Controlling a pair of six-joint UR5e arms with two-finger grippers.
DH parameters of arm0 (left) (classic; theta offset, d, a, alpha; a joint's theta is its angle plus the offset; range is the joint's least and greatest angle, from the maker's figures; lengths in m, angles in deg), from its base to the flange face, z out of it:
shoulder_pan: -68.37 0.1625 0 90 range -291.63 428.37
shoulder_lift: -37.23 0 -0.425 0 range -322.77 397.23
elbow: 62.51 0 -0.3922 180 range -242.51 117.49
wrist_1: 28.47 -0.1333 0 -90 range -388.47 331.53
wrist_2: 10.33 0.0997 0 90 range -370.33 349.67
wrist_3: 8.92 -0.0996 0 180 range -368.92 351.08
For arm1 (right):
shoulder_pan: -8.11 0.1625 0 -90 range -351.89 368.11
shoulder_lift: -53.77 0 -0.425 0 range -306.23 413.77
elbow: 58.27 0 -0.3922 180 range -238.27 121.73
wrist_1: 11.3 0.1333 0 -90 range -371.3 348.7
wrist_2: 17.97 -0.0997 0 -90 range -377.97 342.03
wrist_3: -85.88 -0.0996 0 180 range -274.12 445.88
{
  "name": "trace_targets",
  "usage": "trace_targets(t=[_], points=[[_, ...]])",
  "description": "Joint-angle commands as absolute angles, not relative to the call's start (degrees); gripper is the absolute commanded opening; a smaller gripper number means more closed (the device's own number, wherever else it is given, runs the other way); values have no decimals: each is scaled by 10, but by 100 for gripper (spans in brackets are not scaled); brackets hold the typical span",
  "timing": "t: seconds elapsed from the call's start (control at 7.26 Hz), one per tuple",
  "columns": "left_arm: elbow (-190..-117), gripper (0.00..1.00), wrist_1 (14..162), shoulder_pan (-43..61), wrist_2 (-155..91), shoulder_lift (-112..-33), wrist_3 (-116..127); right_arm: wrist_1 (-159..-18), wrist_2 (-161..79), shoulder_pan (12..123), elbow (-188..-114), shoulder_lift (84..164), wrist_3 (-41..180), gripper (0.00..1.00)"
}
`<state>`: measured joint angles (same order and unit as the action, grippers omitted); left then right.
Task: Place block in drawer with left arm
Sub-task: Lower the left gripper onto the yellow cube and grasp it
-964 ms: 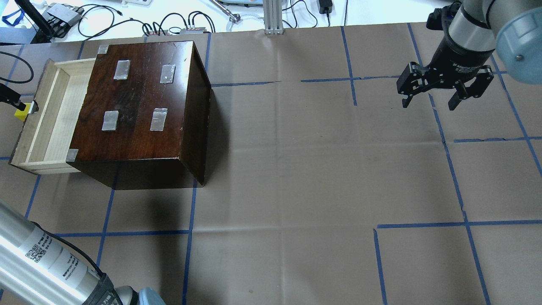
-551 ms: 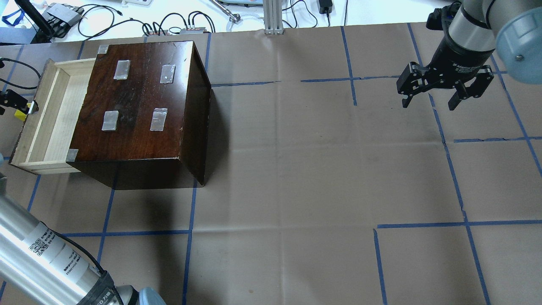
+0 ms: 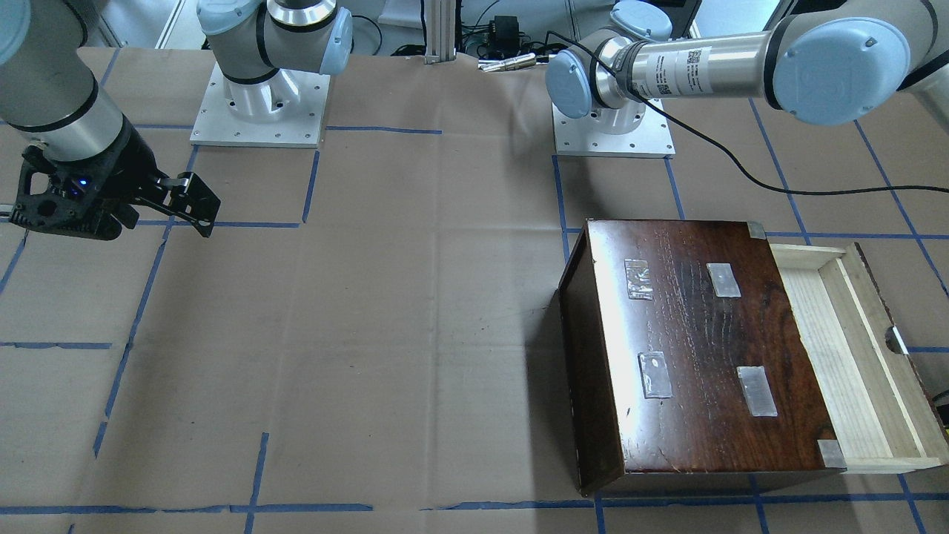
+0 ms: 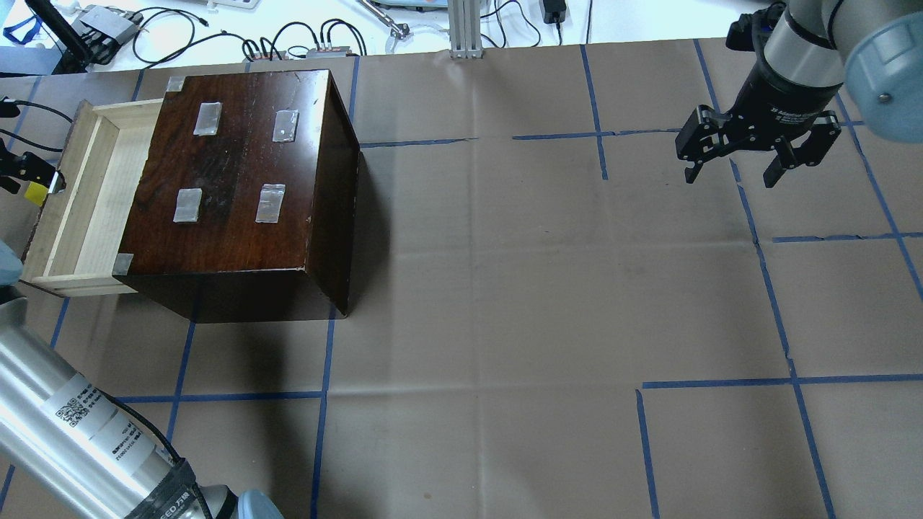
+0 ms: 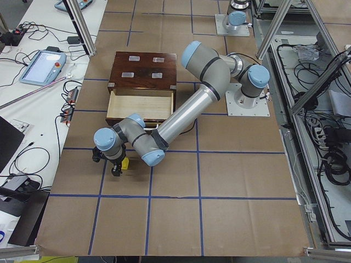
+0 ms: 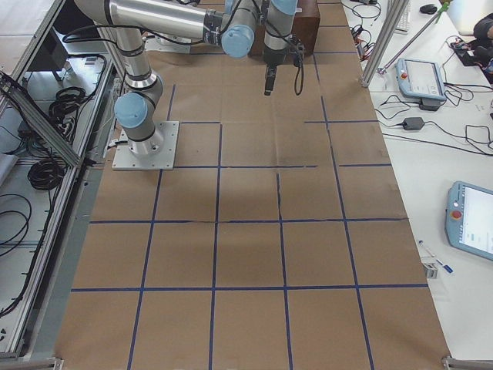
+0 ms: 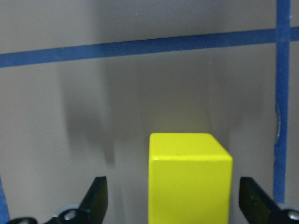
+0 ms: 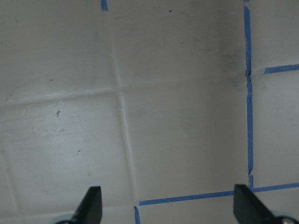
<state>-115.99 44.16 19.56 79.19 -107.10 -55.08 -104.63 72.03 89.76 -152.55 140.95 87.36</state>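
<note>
Left gripper (image 7: 175, 205) hangs with jaws spread wide around the yellow block (image 7: 189, 179), which sits on your brown-papered, blue-taped table (image 4: 505, 288) outside the pulled-out drawer (image 4: 86, 194), near its front. Right gripper (image 4: 730, 178), jaws also apart, hovers at the table's other end; cable-strewn white benches (image 6: 408, 177) border the table.

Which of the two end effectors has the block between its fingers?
The left end effector: its wrist view shows the block between its open fingers, untouched. The right end effector frames only table paper.
</note>
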Motion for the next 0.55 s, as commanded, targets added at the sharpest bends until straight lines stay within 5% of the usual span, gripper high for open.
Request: trace_targets(t=[0.0,0.28,0.41], points=[[-1156,76,424,192,778,-1082,-551,-1046,720,898,-1526,1410,873,100],[-1159,1,432,190,767,-1080,-553,-1046,720,898,-1526,1410,874,100],[-1157,0,432,190,765,-1075,-551,-1046,720,898,-1526,1410,873,100]])
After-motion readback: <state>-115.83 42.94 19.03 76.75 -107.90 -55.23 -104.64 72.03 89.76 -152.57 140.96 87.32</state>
